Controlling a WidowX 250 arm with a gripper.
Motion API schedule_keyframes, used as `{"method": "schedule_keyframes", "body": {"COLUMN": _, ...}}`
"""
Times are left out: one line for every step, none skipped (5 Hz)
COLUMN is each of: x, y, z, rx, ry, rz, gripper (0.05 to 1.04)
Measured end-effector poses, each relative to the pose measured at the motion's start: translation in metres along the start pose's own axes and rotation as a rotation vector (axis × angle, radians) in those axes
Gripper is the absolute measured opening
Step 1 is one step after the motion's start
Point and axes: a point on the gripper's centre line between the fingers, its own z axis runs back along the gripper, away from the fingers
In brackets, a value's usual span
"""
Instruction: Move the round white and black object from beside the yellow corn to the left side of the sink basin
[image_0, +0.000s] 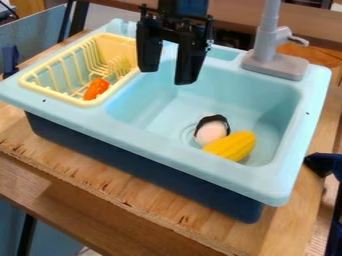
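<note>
Open and empty, the jaws (167, 76) hang over the sink's (278, 191) far left part, near the rack (89, 103) with its orange piece (97, 89); the corn (232, 146) touches a black-and-white toy (212, 132) toward the near right corner, so gripping either wants care.

Toy kitchen w/ sink (265, 111) & faucet (269, 42)

We see a light wooden surface (100, 185) with a rough, splintered front edge, and a grey toy faucet (268, 35) standing upright at the upper right, its small lever (296, 40) pointing right. At the upper left we see a greyish-blue panel (35, 37) beside a slanting black bar (79, 19), and at the lower left another black bar (26, 235).
</note>
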Motion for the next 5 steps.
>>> {"method": "schedule_keyframes", "body": {"x": 0.004, "y": 0.001, "z": -0.014, "rx": -0.006, "ry": 0.022, "rz": 0.015, "gripper": 1.001}}
{"method": "schedule_keyframes", "body": {"x": 0.012, "y": -0.009, "z": -0.027, "rx": 0.009, "ry": -0.076, "rz": 0.038, "gripper": 1.001}}
{"method": "schedule_keyframes", "body": {"x": 0.012, "y": -0.015, "z": -0.017, "rx": 0.009, "ry": -0.253, "rz": 0.127, "gripper": 1.001}}
{"method": "schedule_keyframes", "body": {"x": 0.023, "y": -0.017, "z": -0.024, "rx": -0.021, "ry": -0.334, "rz": 0.191, "gripper": 1.001}}
{"method": "schedule_keyframes", "body": {"x": 0.032, "y": -0.011, "z": -0.034, "rx": 0.002, "ry": -0.321, "rz": 0.205, "gripper": 1.001}}
